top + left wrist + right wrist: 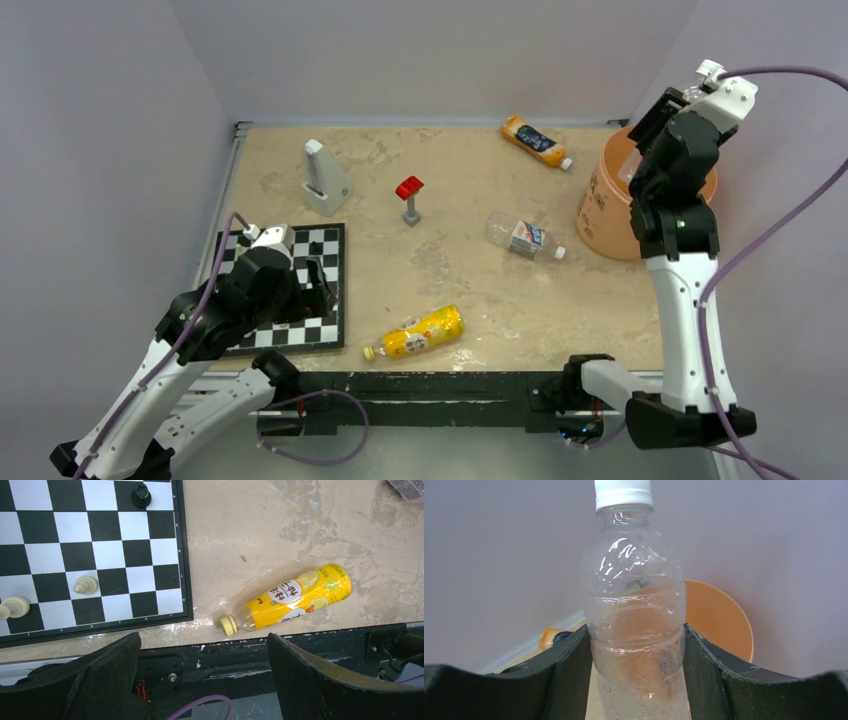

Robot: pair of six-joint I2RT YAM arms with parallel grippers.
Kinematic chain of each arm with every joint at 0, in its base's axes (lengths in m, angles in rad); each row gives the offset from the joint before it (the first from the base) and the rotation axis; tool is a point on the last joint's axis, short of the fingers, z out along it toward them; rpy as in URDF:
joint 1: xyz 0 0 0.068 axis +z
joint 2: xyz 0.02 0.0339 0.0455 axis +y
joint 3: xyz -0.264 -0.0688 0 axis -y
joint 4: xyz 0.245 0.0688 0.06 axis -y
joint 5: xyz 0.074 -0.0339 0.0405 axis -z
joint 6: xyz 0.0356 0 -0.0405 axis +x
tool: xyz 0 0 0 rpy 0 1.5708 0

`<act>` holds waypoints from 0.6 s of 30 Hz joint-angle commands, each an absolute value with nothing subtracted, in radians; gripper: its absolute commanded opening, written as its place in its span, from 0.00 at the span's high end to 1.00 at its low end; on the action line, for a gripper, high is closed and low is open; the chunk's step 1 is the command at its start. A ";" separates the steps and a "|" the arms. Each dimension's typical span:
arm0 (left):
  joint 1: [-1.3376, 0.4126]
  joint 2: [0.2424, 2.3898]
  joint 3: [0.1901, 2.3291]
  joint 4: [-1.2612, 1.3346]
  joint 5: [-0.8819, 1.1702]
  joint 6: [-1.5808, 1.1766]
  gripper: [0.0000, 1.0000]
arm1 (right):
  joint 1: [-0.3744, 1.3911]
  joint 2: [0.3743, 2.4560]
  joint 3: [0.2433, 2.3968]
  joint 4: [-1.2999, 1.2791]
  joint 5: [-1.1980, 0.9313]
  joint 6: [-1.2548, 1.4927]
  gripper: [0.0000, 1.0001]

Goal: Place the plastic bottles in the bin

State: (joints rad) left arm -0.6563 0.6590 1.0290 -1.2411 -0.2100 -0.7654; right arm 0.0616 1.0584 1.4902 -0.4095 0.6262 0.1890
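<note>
My right gripper (636, 636) is clamped on a clear bottle (636, 600), one finger on each side of its lower body. Its long axis runs upright between the fingers, white cap (623, 492) at the top. The arm holds it high at the far right, by the bin (600, 215). The bin's rim shows behind and right of the bottle in the wrist view, but I cannot tell whether the bottle is squarely over the mouth, as the arm hides it from above.

My left gripper (204, 639) hangs with its fingers spread wide and nothing between them, over the near part of the chessboard (300, 330). The yellow bottle (415, 333) lies on its side to its right, cap toward the near left, base toward the far right. It lies just beside the table's near edge and near the board's right edge.

A labelled clear bottle (522, 238) lies mid-table, cap right, near the bin. An orange bottle (535, 141) lies by the far wall, cap toward the bin.
</note>
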 commanded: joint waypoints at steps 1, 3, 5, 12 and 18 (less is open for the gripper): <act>-0.660 0.635 1.073 -1.261 -0.241 -0.746 0.00 | -0.023 1.132 1.472 -0.246 0.696 0.134 0.50; -0.660 0.622 1.074 -1.269 -0.250 -0.746 0.00 | -0.064 1.151 1.443 -0.191 0.695 0.137 0.50; -0.660 0.611 1.074 -1.276 -0.259 -0.743 0.00 | -0.101 1.178 1.420 -0.151 0.686 0.140 0.50; -0.660 0.587 1.063 -1.277 -0.253 -0.726 0.00 | -0.186 1.340 1.459 -0.208 0.683 0.165 0.08; -0.661 0.592 1.060 -1.264 -0.229 -0.705 0.00 | -0.186 1.338 1.474 -0.271 0.683 0.184 0.02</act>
State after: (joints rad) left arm -0.6563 0.5930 1.0378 -1.2819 -0.2398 -0.7403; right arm -0.1860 1.3972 1.4372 -0.2623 0.6674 0.1665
